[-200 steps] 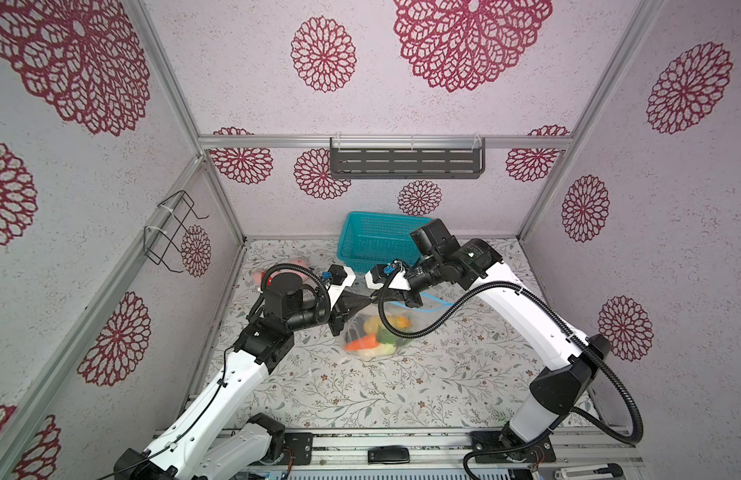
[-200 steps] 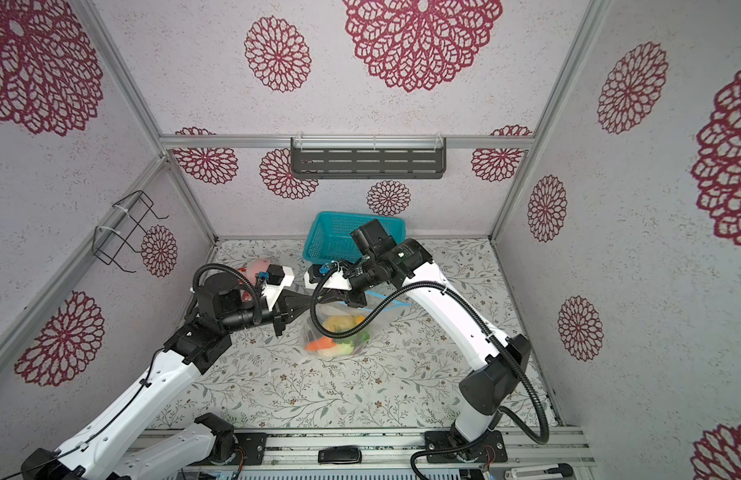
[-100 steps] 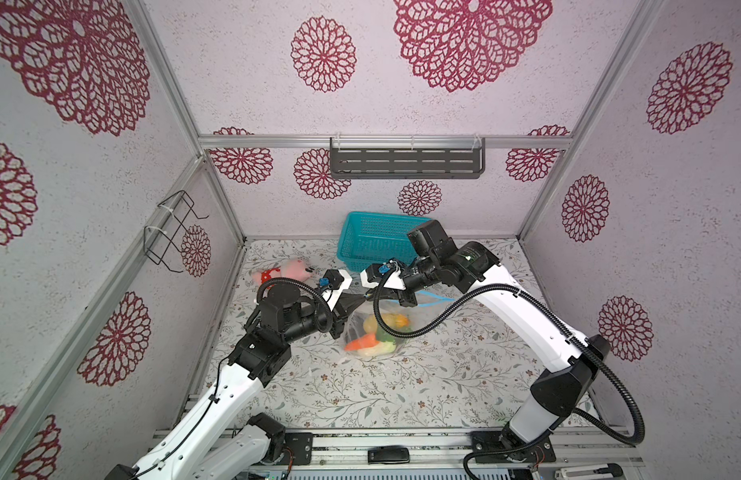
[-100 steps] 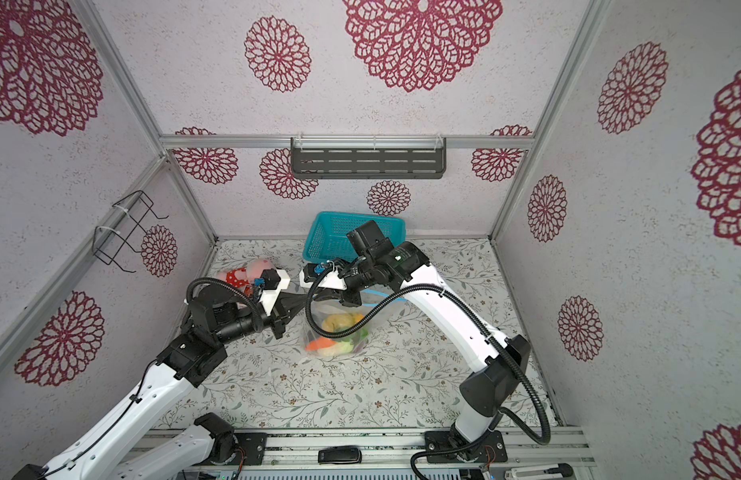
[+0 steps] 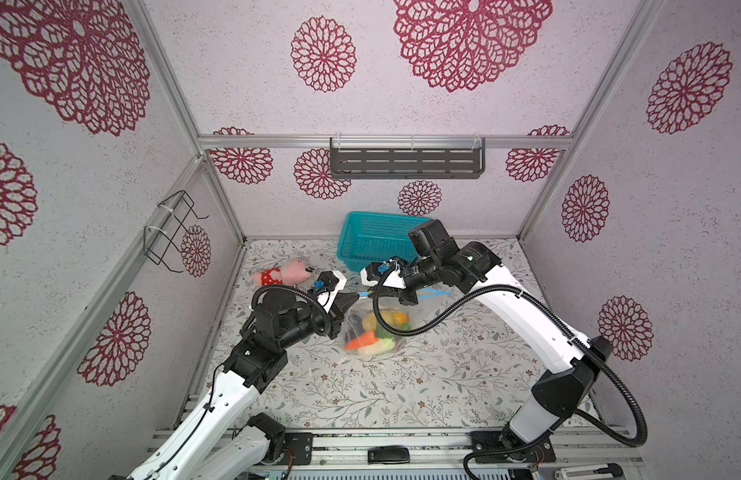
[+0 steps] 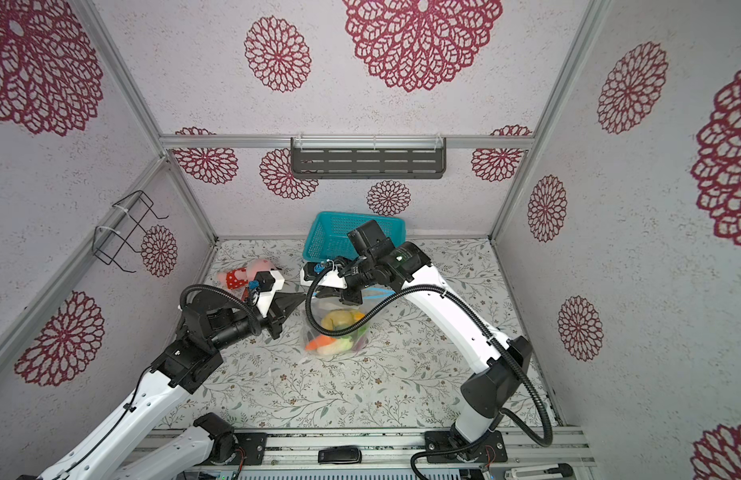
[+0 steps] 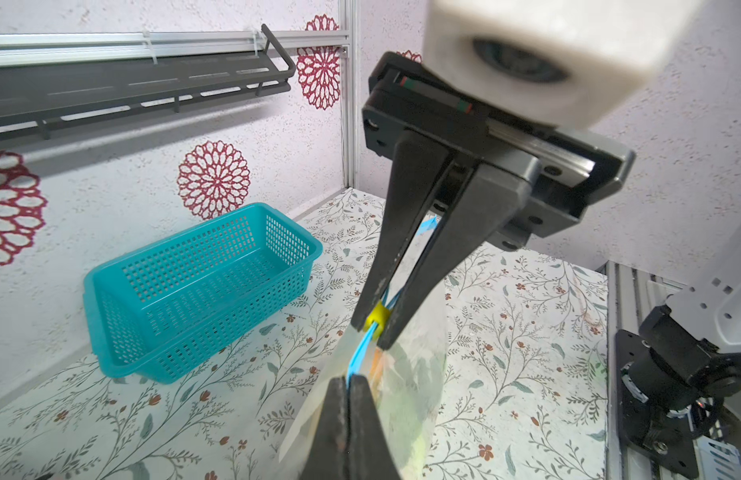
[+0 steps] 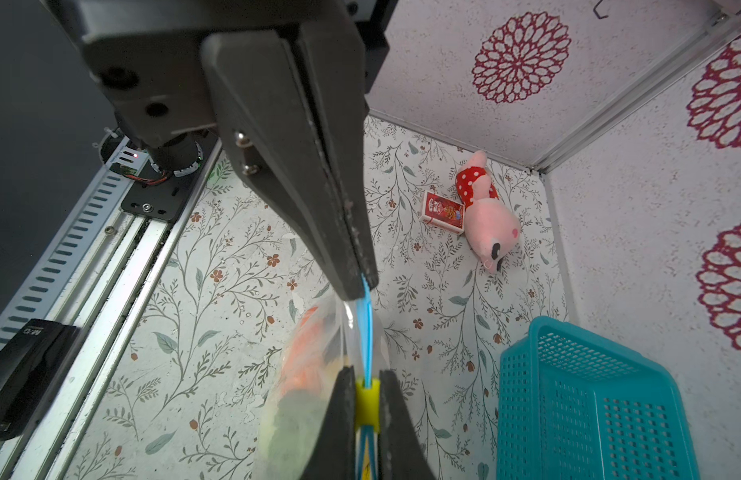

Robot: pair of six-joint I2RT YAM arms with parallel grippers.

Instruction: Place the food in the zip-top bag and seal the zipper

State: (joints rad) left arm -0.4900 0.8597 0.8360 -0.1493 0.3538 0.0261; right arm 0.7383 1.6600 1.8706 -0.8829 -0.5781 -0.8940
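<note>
Sealing is in hand at mid-frame: the left gripper (image 7: 348, 380) clamps the zipper (image 7: 360, 353) end, and the right gripper (image 7: 373, 332) pinches its yellow slider (image 7: 377, 316), which probably must be drawn along next.

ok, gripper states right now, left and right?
Left gripper: closed, pinching the blue zipper strip.
Right gripper: closed on the yellow slider of that zipper.

Little here can be read. In the right wrist view, a small black device (image 8: 26, 374) lying on the rail (image 8: 111, 266) at the table's front edge bears pale letters, perhaps "M/D", too blurred to be sure. A small red box (image 8: 442, 212) just beside the pink plush toy (image 8: 487, 216) carries a printed white and gold emblem, but its lettering is too small to make out
</note>
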